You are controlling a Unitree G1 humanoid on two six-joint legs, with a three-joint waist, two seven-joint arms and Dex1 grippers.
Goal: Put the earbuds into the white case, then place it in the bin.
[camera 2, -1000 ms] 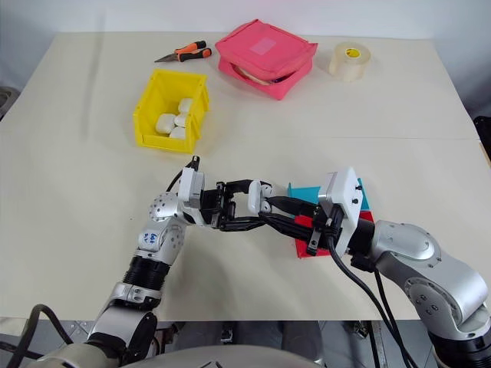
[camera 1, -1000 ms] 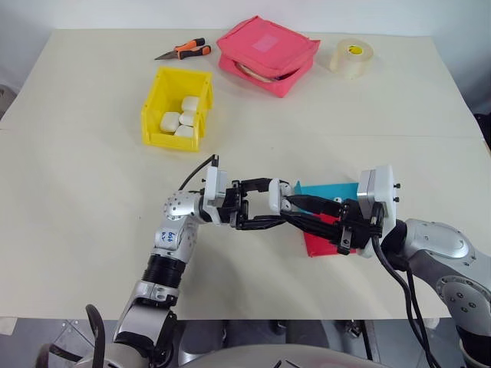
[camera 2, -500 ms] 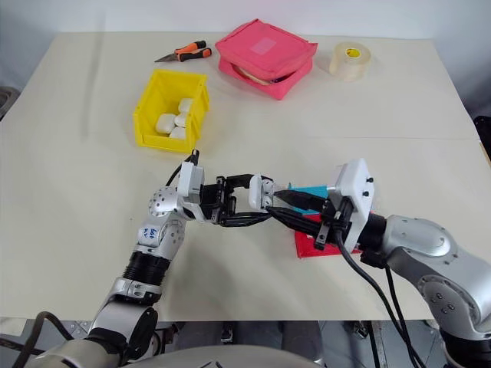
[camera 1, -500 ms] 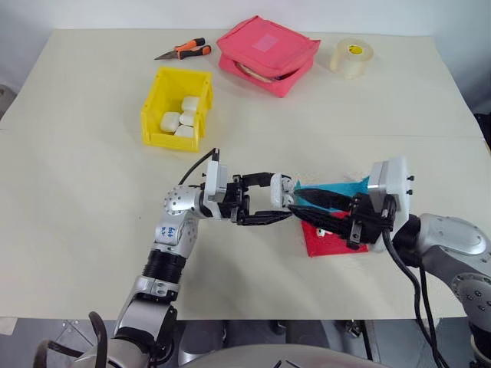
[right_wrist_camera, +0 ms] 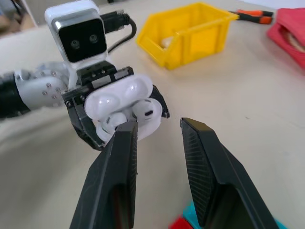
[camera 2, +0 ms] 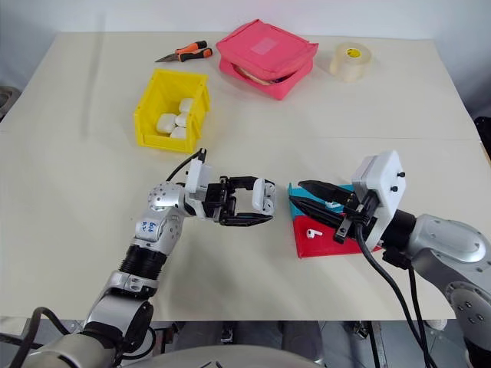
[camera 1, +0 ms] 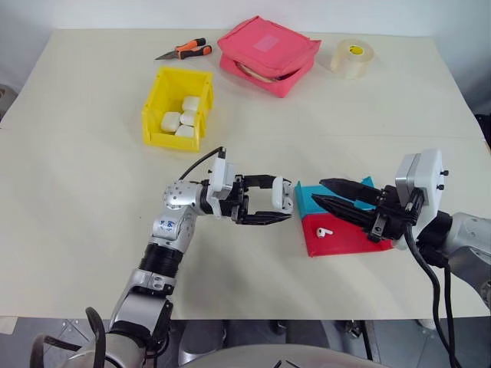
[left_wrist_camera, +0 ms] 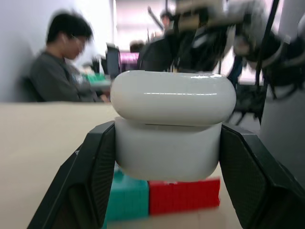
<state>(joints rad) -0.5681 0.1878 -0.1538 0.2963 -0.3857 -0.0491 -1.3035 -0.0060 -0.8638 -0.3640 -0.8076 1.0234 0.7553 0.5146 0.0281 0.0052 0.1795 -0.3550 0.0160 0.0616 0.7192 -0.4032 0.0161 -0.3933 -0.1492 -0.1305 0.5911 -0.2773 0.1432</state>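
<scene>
The left claw (camera 1: 282,205) pinches the small glossy white case (camera 1: 282,195) above the cream desk (camera 1: 77,199) — lid open. The right claw (camera 1: 326,192), spread and empty, hovers over a red tray (camera 1: 345,239) holding one tiny white earbud (camera 1: 324,231). The yellow plastic bin (camera 1: 177,108) sits well behind — nothing between.

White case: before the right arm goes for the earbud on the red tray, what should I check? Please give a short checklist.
1. White case clamped in left gripper: ok.
2. Case lid open, facing the right gripper: ok.
3. Right gripper open and empty: ok.
4. Earbud lies free on red tray: ok.
5. Other earbud already seated in the case: ok.
</scene>
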